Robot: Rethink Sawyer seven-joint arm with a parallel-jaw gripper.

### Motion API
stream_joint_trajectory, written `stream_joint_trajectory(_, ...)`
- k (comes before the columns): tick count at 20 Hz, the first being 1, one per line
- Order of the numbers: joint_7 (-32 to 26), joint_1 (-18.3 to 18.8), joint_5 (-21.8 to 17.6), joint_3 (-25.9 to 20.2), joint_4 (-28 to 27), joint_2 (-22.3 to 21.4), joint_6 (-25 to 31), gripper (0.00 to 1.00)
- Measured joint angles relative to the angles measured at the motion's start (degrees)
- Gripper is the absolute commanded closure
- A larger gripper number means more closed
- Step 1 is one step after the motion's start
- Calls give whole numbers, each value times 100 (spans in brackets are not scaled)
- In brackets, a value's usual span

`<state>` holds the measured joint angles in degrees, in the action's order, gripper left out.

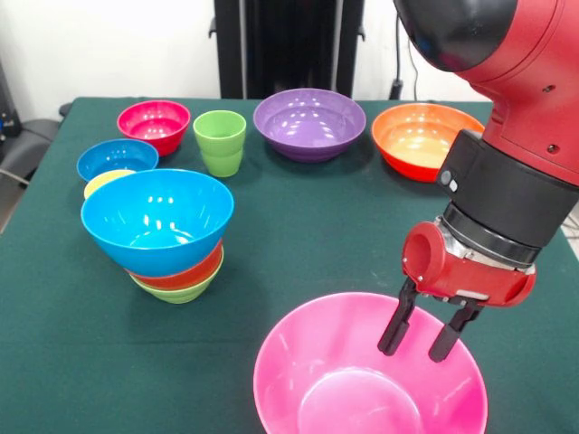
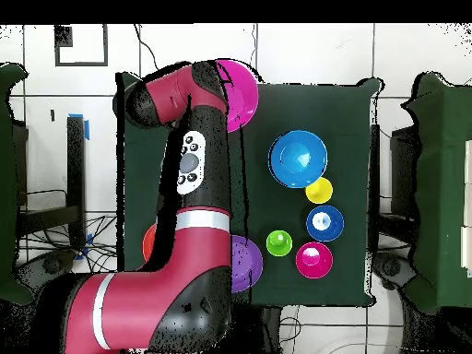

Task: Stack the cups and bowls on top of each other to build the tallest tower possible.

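The arm (image 1: 507, 117) is reaching down at the lower right of the front view, its gripper (image 1: 429, 336) hanging inside the pink bowl (image 1: 362, 389), fingers wide open and gripping nothing, probably lining up on the rim. At left the tower (image 1: 163, 231) is leaning, blue bowl tilted atop two smaller ones. The green cup (image 1: 220, 142) is standing upper left, yellow cup (image 1: 101, 183) behind the tower.

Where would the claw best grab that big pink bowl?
Probably by the rim. The pink bowl sits upright, too wide to span, so come straight down, one finger inside its thin wall and one outside. The claw hovers open over its right side.
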<state>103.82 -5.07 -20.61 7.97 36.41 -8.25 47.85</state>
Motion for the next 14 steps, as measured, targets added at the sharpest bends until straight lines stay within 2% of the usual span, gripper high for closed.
stream_joint_trajectory(14, 0, -183, 283, 129, 0, -1, 0, 0)
